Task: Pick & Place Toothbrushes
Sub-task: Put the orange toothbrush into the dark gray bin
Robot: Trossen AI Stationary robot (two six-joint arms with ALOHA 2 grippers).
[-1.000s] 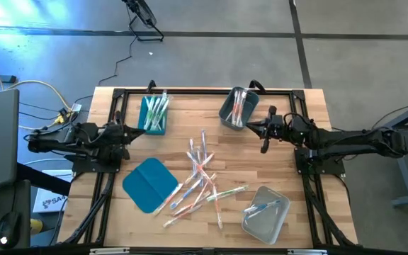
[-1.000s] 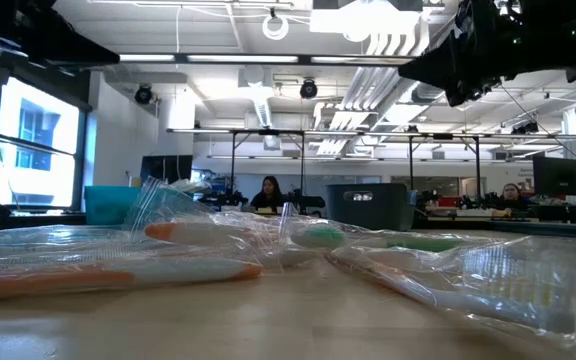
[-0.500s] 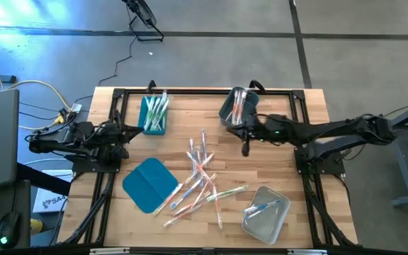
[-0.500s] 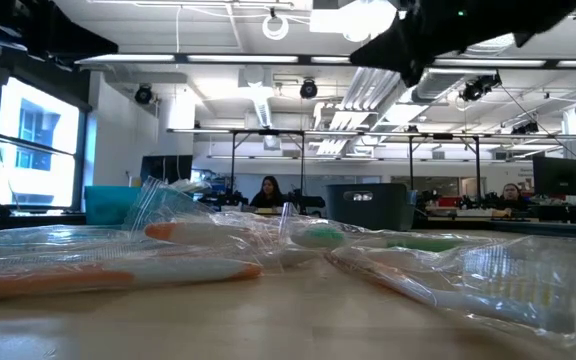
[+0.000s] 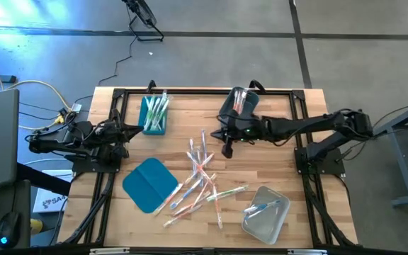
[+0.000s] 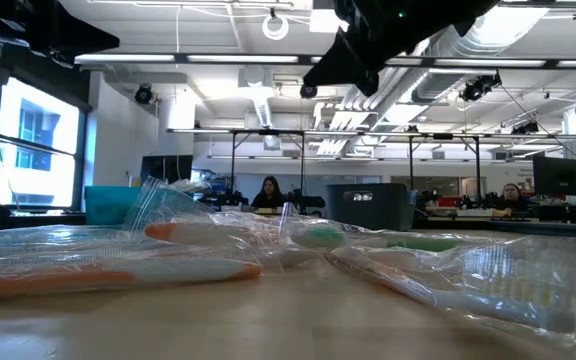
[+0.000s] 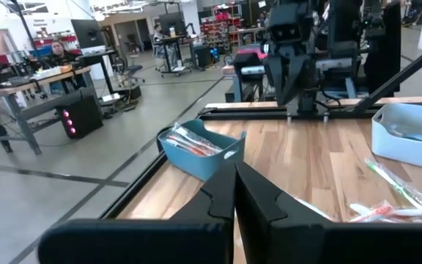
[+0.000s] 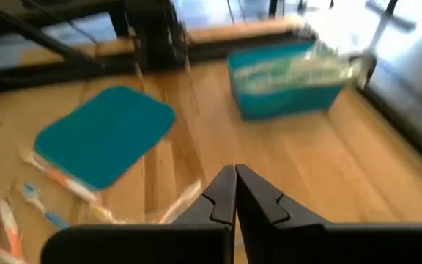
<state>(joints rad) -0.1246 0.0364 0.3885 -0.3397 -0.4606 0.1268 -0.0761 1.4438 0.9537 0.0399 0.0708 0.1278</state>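
Observation:
Several wrapped toothbrushes (image 5: 200, 177) lie loose in a heap on the middle of the table; in the low view the toothbrushes (image 6: 168, 260) fill the foreground. More toothbrushes stand in the teal bin (image 5: 154, 113) and the grey bin (image 5: 238, 108), and one lies in the clear bin (image 5: 266, 212). My right gripper (image 5: 227, 150) hangs shut in the air just near of the grey bin and far of the heap, slanting down, with nothing in it; in its wrist view my right gripper (image 8: 234, 180) faces the teal bin (image 8: 291, 84). My left gripper (image 5: 137, 129) waits shut at the table's left edge.
A flat teal lid (image 5: 150, 184) lies left of the heap near the front. A black frame (image 5: 190, 92) runs along the table's far edge and sides. Bare wood shows between the teal bin and the grey bin.
My right gripper has swung out from the table's right side toward the left, passing the near side of the grey bin to a spot above the far end of the heap, and has tipped downward. It has stayed shut. The toothbrushes have not moved.

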